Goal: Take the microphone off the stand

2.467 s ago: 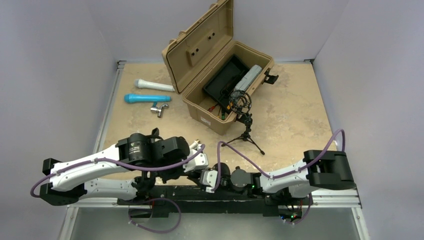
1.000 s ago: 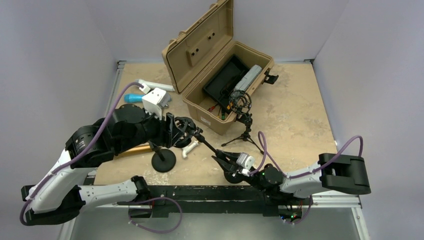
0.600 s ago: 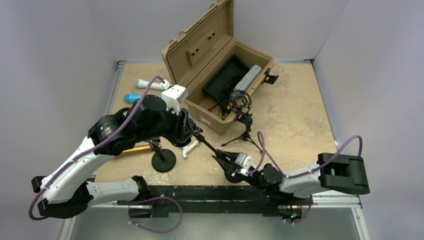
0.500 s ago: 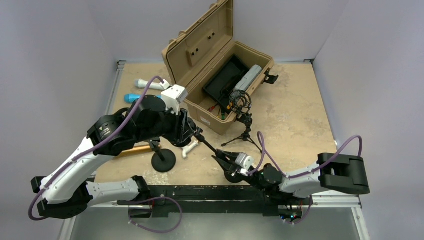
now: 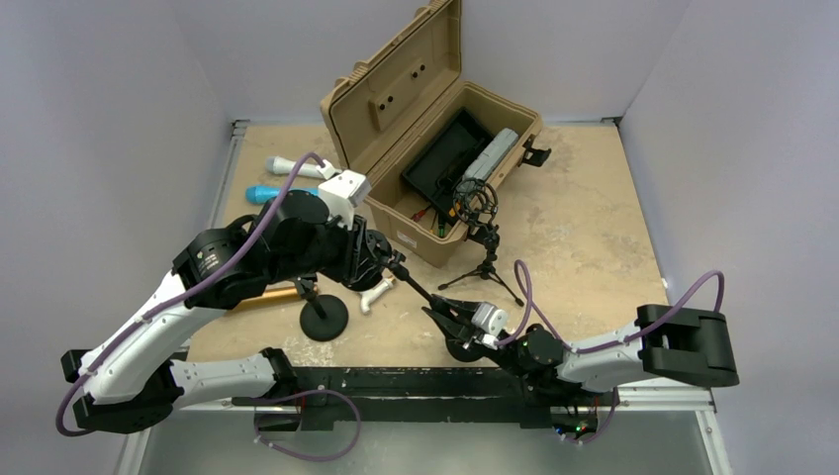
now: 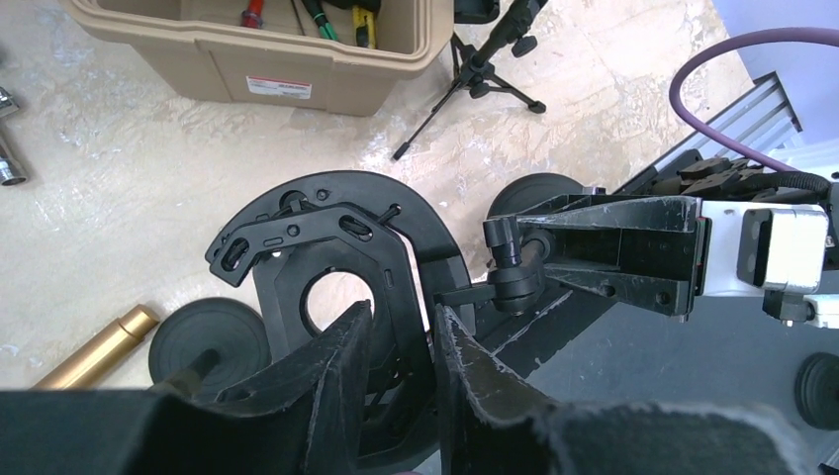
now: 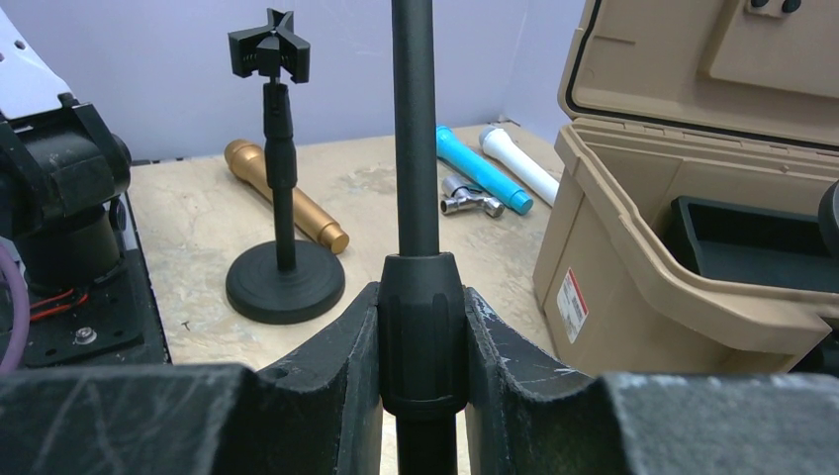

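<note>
A black stand has a round base [image 5: 461,348] near the front edge and a thin pole [image 5: 416,289] leaning up to the left. My right gripper [image 5: 445,319] is shut on the pole's collar [image 7: 422,327]. At the pole's top is a black ring-shaped mount [image 6: 326,257]; its hole is empty and I see the table through it. My left gripper [image 6: 401,346] is shut on that mount's edge, and also shows in the top view [image 5: 381,259]. A gold microphone [image 5: 262,297] lies loose on the table.
A second round-based stand [image 5: 325,319] with an empty clip stands by the gold microphone. A blue microphone [image 5: 262,193], a white one [image 5: 287,166] and a metal fitting [image 5: 315,215] lie at the back left. An open tan case [image 5: 396,223] and a tripod stand [image 5: 485,259] are behind.
Both arms rose from folded rest and took hold of the stand. Over the last second the left arm swung right and back with the mount. In the last half second almost nothing moved.
</note>
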### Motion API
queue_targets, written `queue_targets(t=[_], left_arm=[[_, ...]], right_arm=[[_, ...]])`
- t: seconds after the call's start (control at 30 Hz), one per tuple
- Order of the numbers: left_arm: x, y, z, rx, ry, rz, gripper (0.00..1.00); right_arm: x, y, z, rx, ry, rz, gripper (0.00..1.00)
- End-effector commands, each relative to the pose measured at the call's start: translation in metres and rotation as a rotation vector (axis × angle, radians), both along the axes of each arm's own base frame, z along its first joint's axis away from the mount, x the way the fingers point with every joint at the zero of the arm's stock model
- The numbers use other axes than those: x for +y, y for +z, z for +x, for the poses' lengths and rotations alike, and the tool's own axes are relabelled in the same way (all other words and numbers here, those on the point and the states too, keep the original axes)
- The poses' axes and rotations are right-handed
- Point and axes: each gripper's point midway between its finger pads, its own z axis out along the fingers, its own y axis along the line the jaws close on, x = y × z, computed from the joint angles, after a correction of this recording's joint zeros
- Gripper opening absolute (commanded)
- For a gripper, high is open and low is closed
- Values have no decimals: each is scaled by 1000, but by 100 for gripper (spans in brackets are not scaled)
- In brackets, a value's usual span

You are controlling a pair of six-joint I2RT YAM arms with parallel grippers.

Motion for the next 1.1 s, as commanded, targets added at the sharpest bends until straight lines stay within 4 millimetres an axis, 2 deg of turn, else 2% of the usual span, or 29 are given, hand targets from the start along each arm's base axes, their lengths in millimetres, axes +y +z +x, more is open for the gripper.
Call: queue_targets(t=[0.0, 0.17, 0.2, 0.27, 0.3, 0.37, 0.53, 0.67, 0.8, 0.87, 1.0, 1.07], left_arm=[[-3, -2, 5, -5, 11, 5, 29], [-13, -8, 10, 2, -18, 37, 28], [-11, -8, 11, -7, -16, 53, 23], [-6, -3, 16, -46, -16, 74, 7], [-3, 2, 17, -69, -15, 81, 0], [1, 12, 21, -114, -19, 96, 0], [-4, 26, 20, -164, -96, 120, 0], [1, 32, 26, -220, -76, 218, 0], [-14, 37, 24, -244, -121, 231, 0], [-23, 37, 24, -257, -142, 222, 0], [-37, 29, 25, -296, -169, 271, 0], [-43, 25, 27, -319, -181, 286, 0]], right_arm=[[-12, 65, -5, -55, 16, 255, 0], [-9, 66, -7, -58, 28, 259, 0], [-8, 66, -7, -58, 29, 259, 0], [-5, 67, -7, -58, 35, 259, 0], [-3, 66, -7, -56, 38, 257, 4], [2, 66, -6, -51, 38, 256, 16], [18, 60, -1, -26, 20, 238, 37], [17, 59, 13, 20, -56, 265, 58], [13, 63, 15, 62, -65, 291, 67], [14, 65, 15, 102, -59, 288, 80], [22, 60, 18, 298, -42, 262, 86], [22, 67, 14, 396, 12, 265, 87]])
